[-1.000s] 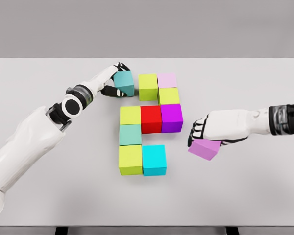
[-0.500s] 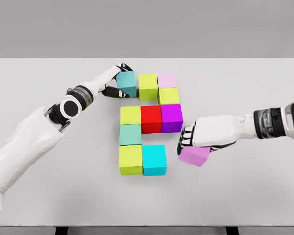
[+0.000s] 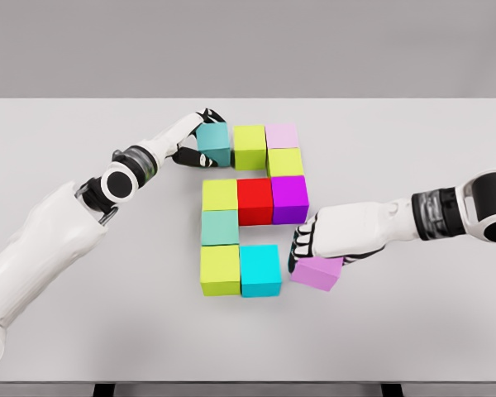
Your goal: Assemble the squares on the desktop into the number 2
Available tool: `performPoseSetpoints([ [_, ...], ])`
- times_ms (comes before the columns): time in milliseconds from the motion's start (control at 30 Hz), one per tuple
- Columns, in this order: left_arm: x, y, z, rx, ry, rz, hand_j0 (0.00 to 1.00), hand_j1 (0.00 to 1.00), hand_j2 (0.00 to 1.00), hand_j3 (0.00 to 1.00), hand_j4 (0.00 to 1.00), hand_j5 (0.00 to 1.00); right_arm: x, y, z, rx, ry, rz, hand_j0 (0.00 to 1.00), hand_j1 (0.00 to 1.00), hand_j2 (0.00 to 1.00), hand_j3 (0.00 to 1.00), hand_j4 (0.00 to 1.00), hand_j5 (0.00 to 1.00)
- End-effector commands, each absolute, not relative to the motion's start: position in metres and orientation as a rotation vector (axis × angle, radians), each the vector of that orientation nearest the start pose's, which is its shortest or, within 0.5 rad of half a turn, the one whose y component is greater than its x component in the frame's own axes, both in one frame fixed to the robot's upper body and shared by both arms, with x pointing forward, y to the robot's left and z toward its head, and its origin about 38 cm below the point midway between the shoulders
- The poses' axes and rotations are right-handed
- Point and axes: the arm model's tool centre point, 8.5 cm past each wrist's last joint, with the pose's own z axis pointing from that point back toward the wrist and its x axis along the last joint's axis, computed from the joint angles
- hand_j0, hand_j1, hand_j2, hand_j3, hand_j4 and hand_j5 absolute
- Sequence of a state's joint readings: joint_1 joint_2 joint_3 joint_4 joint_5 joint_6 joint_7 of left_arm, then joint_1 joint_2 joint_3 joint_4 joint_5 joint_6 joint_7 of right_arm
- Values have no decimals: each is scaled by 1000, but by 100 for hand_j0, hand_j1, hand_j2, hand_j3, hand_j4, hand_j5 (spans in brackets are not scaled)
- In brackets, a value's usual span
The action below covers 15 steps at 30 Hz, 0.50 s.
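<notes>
Coloured cubes lie on the white table point(image 3: 413, 331). The top row holds a teal cube point(image 3: 215, 142), a lime cube point(image 3: 250, 145) and a pale pink cube point(image 3: 282, 136). Below the pink one sits a lime cube point(image 3: 285, 162). The middle row runs lime point(image 3: 220, 195), red point(image 3: 255, 201), magenta point(image 3: 289, 198). A mint cube point(image 3: 220, 227) stands above a lime cube point(image 3: 220, 270) and a cyan cube point(image 3: 259, 270). My left hand point(image 3: 195, 139) is shut on the teal cube, which is just short of the lime one. My right hand point(image 3: 307, 246) is shut on a violet cube point(image 3: 317, 273), slightly tilted, just right of the cyan cube.
The table's front edge point(image 3: 248, 382) runs along the bottom of the view. Grey wall stands behind the table.
My right hand has carried the violet cube leftward, close to the cyan cube. My left hand has nudged the teal cube closer to the top lime cube.
</notes>
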State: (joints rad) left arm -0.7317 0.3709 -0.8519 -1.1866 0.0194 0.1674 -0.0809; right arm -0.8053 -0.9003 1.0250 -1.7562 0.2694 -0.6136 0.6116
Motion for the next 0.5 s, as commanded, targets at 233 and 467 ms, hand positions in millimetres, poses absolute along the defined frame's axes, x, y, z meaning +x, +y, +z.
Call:
performPoseSetpoints([
  [233, 508, 167, 133, 234, -1383, -1080, 45, 45, 45, 45, 45, 45, 362, -217, 208, 6, 1622, -3011, 100, 100, 100, 100, 100, 100],
  [467, 508, 168, 133, 236, -1383, -1080, 65, 65, 65, 65, 65, 65, 373, -225, 236, 121, 1669, -2975, 100, 100, 100, 100, 100, 100],
])
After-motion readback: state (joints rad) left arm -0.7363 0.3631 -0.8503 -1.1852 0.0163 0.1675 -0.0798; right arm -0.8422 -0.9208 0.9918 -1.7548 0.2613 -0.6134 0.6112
